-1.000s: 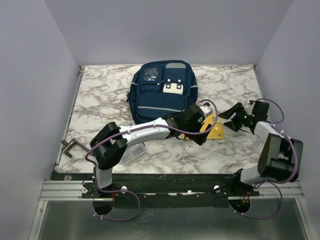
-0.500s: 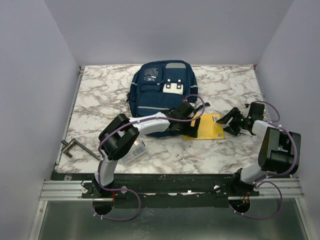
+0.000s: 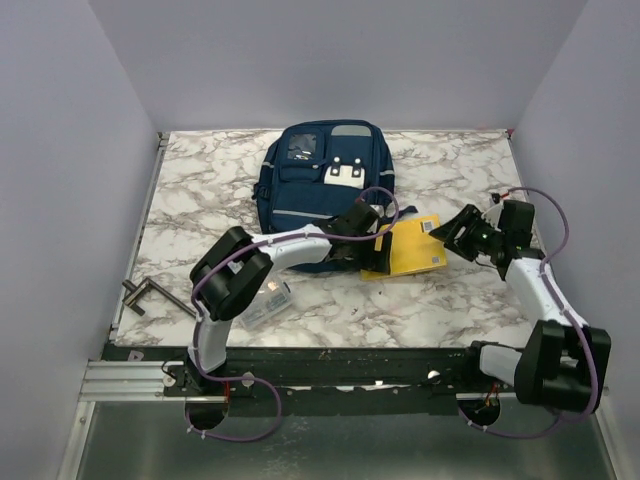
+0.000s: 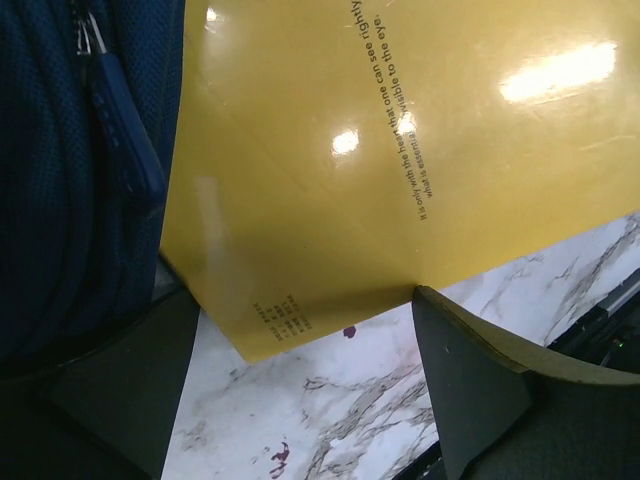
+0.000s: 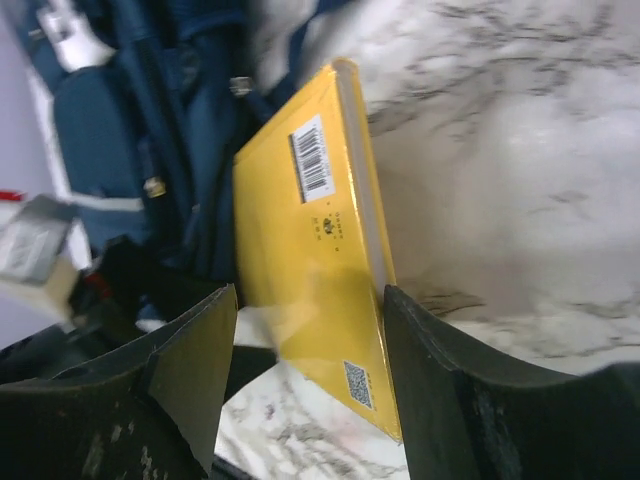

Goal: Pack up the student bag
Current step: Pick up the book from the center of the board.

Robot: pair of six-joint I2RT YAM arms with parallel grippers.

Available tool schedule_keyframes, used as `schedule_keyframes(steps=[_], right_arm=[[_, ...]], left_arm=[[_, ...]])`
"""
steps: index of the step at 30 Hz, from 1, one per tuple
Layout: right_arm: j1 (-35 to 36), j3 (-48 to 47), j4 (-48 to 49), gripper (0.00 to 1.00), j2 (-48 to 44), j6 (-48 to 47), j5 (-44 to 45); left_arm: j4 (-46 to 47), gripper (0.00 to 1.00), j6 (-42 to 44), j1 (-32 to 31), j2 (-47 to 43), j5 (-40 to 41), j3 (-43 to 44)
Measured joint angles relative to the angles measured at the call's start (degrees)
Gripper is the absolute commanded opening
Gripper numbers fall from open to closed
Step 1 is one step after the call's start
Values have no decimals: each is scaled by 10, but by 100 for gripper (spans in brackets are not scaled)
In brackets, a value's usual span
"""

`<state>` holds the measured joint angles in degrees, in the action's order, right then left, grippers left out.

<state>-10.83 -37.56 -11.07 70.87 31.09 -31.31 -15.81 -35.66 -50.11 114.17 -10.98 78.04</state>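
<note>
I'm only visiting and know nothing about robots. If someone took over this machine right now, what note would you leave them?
Left gripper: open, jaws straddling a corner of the glossy yellow book, next to the navy blue fabric backpack.
Right gripper: closed on the book's other end, holding it.
Book: one end lifted off the marble table, by the backpack's near right corner, outside it.
Done: nothing visibly packed.
To do: get the book inside; a small clear plastic box also lies near the left arm.
</note>
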Motion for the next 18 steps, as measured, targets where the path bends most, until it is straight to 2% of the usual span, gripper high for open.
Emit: schedule_keyframes(steps=[3,8,18], right_arm=[[28,-10,-17,61,-56,24,-6],[81,-26,-20,60,-99,80,-14],[253,-63,90,59,-111,219,-9]], left_arm=[[31,86,-6,3,-26,-3,-44],[124,91,-12,4,-98,-18,-160],[275,98,13,-16,-167,-29,-261]])
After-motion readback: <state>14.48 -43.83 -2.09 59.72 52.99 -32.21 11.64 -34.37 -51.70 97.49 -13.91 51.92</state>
